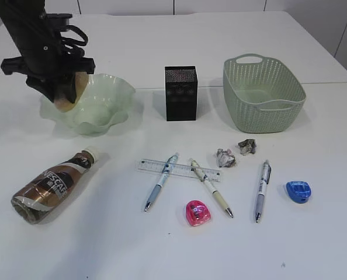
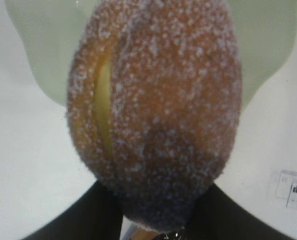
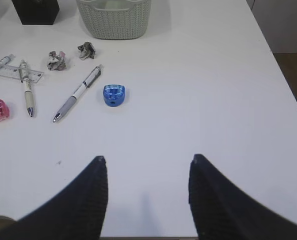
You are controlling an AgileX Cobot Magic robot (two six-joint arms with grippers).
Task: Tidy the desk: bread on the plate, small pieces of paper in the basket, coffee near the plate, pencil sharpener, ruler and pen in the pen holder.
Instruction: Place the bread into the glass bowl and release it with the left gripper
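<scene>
Along the desk's (image 1: 173,251) near edge the right gripper (image 3: 147,165) hangs with its jaws apart and empty, the blue sharpener (image 3: 114,94) lying just ahead of it. Further in, toward the far left corner, the left gripper (image 1: 61,94) is clamped on the bread (image 2: 153,110), holding it over the left rim of the plate (image 1: 103,111). The bun's long axis points down toward the dish, so the drop lies almost straight below, slightly to the right. The fingers show in front of the bun, and the plate's floor beside it can be seen.

Lab-like room (bare white desk (image 1: 162,245), staged).
</scene>
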